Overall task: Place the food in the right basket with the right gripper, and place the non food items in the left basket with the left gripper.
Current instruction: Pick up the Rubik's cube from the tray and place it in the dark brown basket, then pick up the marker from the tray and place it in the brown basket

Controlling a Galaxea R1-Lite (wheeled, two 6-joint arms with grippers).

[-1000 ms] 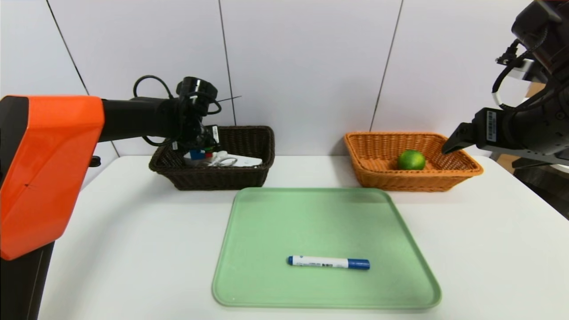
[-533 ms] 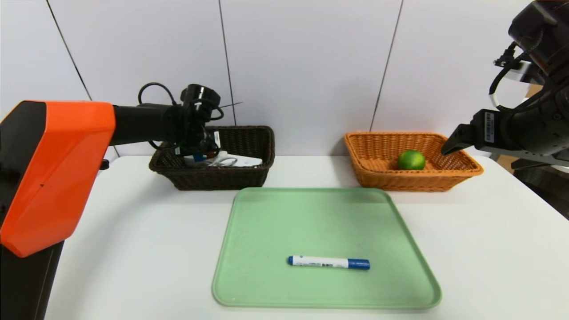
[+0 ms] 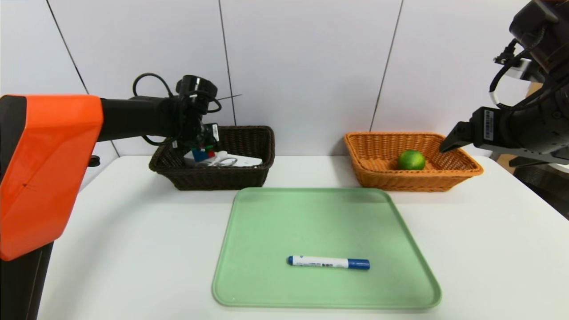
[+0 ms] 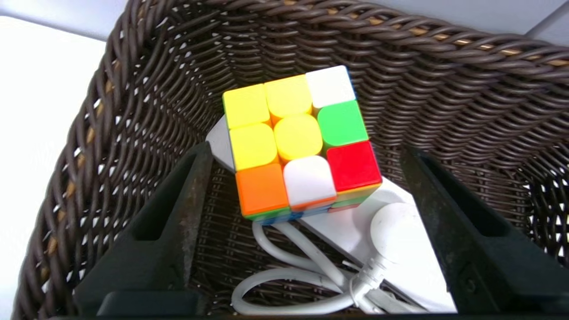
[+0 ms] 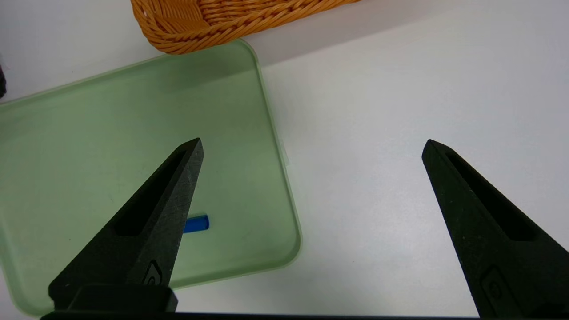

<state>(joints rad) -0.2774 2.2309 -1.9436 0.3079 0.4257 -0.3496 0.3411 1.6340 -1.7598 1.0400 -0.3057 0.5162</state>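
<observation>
My left gripper (image 3: 200, 147) hovers over the left basket (image 3: 222, 178), open, with its jaws spread to either side of the puzzle cube (image 4: 298, 138) and clear of it. The cube (image 3: 201, 154) rests tilted on the white power strip (image 4: 355, 231) and its coiled cord inside that dark basket (image 4: 444, 89). The lime (image 3: 411, 159) lies in the right basket (image 3: 386, 178). A white marker with a blue cap (image 3: 329, 262) lies on the green tray (image 3: 311, 222). My right gripper (image 3: 446, 144) hangs open and empty beside the orange basket's right end.
The tray sits mid-table in front of both baskets. In the right wrist view my open gripper (image 5: 312, 141) looks down on bare white table beside the tray's corner (image 5: 284, 249), with the marker's blue cap (image 5: 196, 223) and the orange basket's rim (image 5: 213, 22) showing.
My left gripper dipped into the dark basket, then rose a little with its jaws spreading wider. The cube stays on the power strip. The right arm has hardly moved.
</observation>
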